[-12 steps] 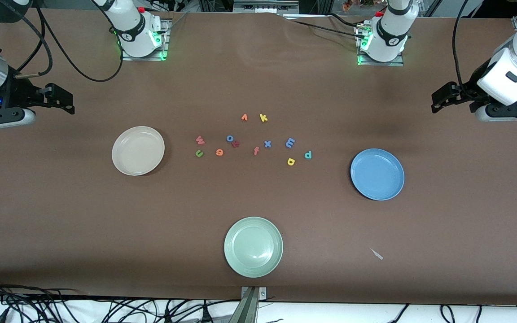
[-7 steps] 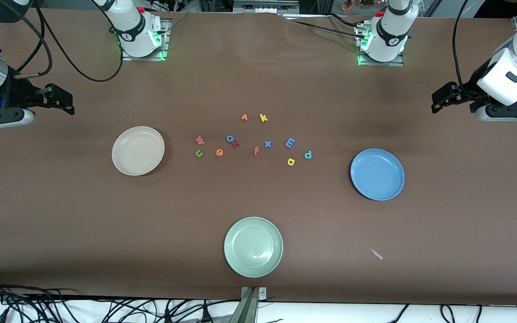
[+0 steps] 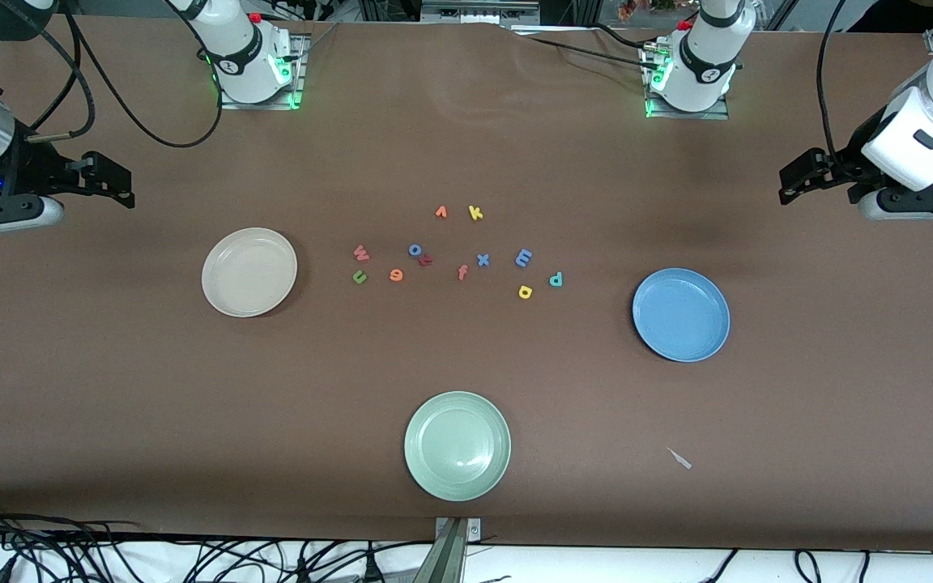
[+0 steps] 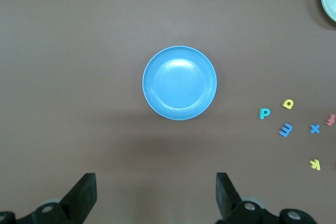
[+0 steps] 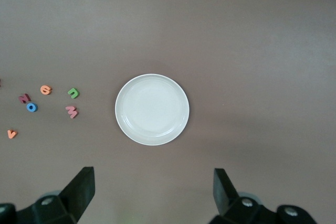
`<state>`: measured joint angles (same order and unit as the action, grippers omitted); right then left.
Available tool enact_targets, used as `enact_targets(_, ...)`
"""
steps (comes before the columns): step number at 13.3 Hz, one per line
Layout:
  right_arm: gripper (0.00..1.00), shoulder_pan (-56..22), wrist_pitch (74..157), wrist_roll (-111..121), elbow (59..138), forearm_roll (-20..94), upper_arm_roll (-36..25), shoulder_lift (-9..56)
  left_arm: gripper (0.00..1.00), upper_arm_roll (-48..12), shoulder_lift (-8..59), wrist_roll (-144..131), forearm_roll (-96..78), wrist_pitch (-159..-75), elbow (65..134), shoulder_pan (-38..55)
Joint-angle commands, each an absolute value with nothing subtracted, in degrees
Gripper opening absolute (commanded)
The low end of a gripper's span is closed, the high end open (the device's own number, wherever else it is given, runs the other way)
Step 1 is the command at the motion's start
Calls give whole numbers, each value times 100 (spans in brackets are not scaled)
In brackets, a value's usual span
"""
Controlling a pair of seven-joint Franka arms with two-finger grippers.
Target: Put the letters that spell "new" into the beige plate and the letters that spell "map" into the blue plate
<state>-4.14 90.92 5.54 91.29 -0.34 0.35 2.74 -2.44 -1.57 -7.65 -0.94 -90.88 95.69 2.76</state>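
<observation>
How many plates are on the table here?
3. The beige plate sits toward the right arm's end, the blue plate toward the left arm's end, the pale green plate nearest the front camera.

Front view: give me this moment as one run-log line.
stage: not started | letters: loose between plates | beige plate: bare | blue plate: bare | left gripper: open, waiting | right gripper: open, waiting

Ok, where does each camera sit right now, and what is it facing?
Front view: high across the table, facing both bases; shows both arms, left gripper and right gripper, open, waiting at the table's ends.
Left wrist view: looks down on the blue plate; its open left gripper shows.
Right wrist view: looks down on the beige plate; its open right gripper shows.
Shared: each plate also appears in the front view.
</observation>
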Motion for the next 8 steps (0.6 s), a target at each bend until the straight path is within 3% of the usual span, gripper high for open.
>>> enact_targets(1,100,-431,9018,492,9026,-18,62,308,100,-290,-44,-712,62,-9070,9387,246)
enact_targets(8,100,-431,9018,501,9026,-18,70,316,100,-290,97,-677,44,-9175,9317,281)
